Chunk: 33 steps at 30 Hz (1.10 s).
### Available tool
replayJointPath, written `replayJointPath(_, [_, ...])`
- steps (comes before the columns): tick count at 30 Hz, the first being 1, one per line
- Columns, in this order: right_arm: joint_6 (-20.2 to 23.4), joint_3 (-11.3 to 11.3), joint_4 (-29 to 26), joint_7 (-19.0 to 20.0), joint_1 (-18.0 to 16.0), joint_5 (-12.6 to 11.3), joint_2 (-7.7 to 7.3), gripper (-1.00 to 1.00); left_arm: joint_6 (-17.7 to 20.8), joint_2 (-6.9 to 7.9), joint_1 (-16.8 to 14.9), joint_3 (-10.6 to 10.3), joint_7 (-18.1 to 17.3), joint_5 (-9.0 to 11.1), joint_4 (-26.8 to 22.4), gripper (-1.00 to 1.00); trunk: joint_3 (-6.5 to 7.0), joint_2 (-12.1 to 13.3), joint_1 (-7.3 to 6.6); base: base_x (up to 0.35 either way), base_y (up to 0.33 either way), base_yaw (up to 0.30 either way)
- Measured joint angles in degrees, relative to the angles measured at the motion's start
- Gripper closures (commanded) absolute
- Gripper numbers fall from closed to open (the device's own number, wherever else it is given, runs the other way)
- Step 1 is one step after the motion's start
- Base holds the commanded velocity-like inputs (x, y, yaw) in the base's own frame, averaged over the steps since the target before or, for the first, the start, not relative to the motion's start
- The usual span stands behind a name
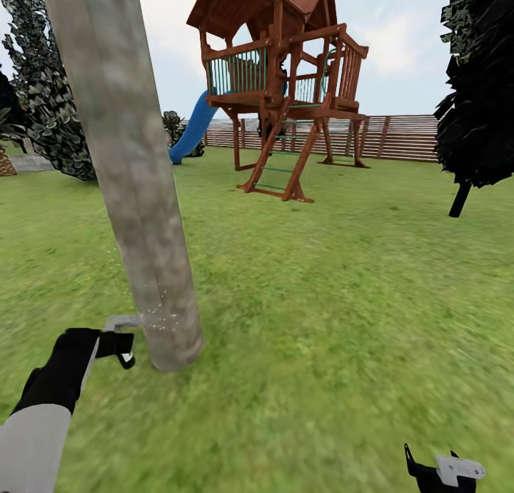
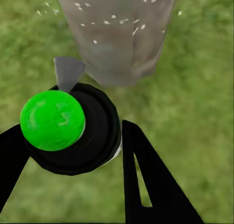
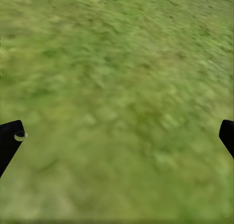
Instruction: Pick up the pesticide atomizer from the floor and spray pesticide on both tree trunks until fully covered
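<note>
A thick tree trunk (image 1: 135, 186) of mottled grey-beige bark rises from the lawn at the left of the head view. My left gripper (image 1: 118, 344) is shut on the pesticide atomizer (image 1: 120, 324), low beside the trunk's base. In the left wrist view the atomizer (image 2: 73, 129) shows as a black body with a green round cap, held between my black fingers (image 2: 151, 180), its grey nozzle toward the trunk (image 2: 122, 34). White droplet specks dot the bark. My right gripper (image 1: 442, 471) hangs open over grass at the lower right.
A wooden playhouse (image 1: 285, 86) with a blue slide (image 1: 191, 128) stands mid-lawn ahead. The brown slat fence (image 1: 400, 137) runs behind it. A dark columnar tree (image 1: 478, 93) stands at the right, and leafy bushes (image 1: 50, 114) at the left. Grass (image 3: 117, 87) lies under my right gripper.
</note>
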Motion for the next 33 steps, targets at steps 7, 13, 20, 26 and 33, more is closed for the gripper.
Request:
replayJointPath(7, [0.00, 0.00, 0.00, 0.00, -0.02, 0.00, 0.00, -1.00, 1.58, -2.10, 0.01, -3.76, -0.81, 0.49, -3.97, 1.00, 0.00, 0.00, 0.00, -0.079, 0.000, 0.000])
replayJointPath(13, [0.00, 0.00, 0.00, 0.00, 0.01, 0.00, 0.00, -1.00, 9.13, 1.67, -4.73, -3.98, -0.85, -0.03, -6.06, 1.00, 0.00, 0.00, 0.00, -0.018, 0.000, 0.000])
replayJointPath(20, [0.00, -0.01, 0.00, 0.00, 0.01, -0.01, 0.00, -1.00, 9.75, -1.94, -5.00, -7.50, -1.32, 1.31, -4.32, 1.00, 0.00, 0.00, 0.00, 0.000, 0.000, 0.000])
replayJointPath(26, [0.00, 0.00, 0.00, 0.01, 0.01, 0.00, 0.00, -1.00, 12.60, 5.51, -9.85, -6.10, -8.26, 0.21, -4.61, 1.00, 0.00, 0.00, 0.00, 0.000, 0.000, 0.000])
replayJointPath(33, [0.00, -0.01, 0.01, 0.09, 0.01, 0.08, -0.07, -1.00, 13.84, 6.17, -16.67, -6.43, -9.00, 0.06, -4.39, 1.00, 0.01, 0.00, 0.00, 0.000, 0.000, 0.000])
